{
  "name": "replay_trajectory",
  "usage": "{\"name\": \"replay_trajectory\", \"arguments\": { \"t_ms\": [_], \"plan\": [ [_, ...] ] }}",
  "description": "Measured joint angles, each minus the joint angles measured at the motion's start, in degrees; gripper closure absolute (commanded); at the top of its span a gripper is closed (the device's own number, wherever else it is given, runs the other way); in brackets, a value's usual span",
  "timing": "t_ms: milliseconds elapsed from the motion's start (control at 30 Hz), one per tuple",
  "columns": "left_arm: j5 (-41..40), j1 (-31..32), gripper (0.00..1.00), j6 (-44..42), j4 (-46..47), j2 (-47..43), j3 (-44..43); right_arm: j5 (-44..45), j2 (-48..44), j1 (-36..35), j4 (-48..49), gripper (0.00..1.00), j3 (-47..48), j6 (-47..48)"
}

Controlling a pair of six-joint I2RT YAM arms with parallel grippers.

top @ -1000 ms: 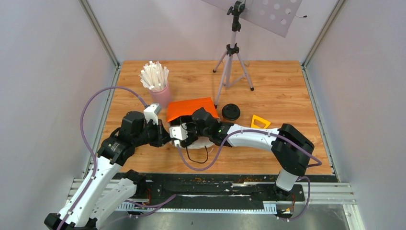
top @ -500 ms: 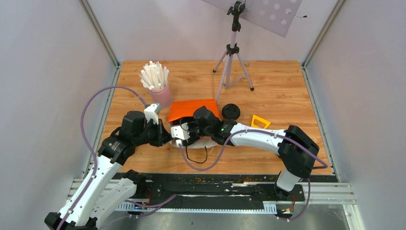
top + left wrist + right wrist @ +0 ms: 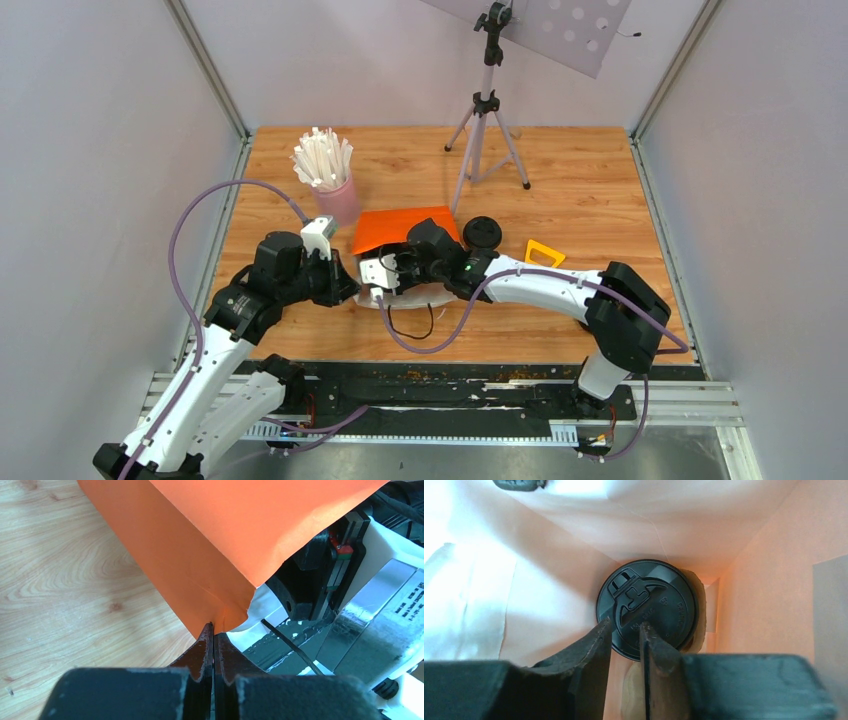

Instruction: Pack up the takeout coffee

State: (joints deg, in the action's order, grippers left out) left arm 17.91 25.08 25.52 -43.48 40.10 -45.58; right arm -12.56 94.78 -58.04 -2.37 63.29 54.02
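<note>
From above, an orange paper bag is seen lying near the middle of the worktop. Its mouth is turned toward the near edge, where both arms meet. The left claw is set against the bag's near-left corner. Compared with a second ago, the right arm has been drawn back a little to the right; its working end is hidden from this view. A loose black lid lies just beside the bag's right corner, and a pink cup of white sticks stands toward the far-left corner.

In the left wrist view, the left claw's jaws are pressed fully together on the folded corner of the bag's lip, so the mouth is held up and open.

In the right wrist view, the takeout coffee is found deep inside the bag against its white lining, with its black lid on and facing the camera. The right claw has been drawn in from a wide spread to a narrow slot — nothing is seen clamped between its jaws. Whether the tips touch the lid cannot be told.

The cup appears to have been let go, and the claw narrowed for a clean pull-out. The packing is judged nearly done — only the withdrawal remains, and the bag could be snagged by it.
</note>
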Motion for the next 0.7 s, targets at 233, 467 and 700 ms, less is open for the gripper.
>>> {"name": "replay_trajectory", "arguments": {
  "t_ms": [233, 467, 700],
  "plan": [
    [0.35, 0.00, 1.00, 0.90, 0.04, -0.11, 0.00, -1.33, 0.20, 0.07, 0.15, 0.79, 0.39, -0.37],
    [0.74, 0.00, 1.00, 1.64, 0.07, -0.48, 0.00, -0.52, 2.58, 0.04, 3.67, 0.78, 0.90, -0.44],
    [1.05, 0.00, 1.00, 2.08, 0.09, -0.66, 0.00, 0.50, 4.17, 0.04, 7.74, 0.77, 0.90, -0.44]
  ]
}}
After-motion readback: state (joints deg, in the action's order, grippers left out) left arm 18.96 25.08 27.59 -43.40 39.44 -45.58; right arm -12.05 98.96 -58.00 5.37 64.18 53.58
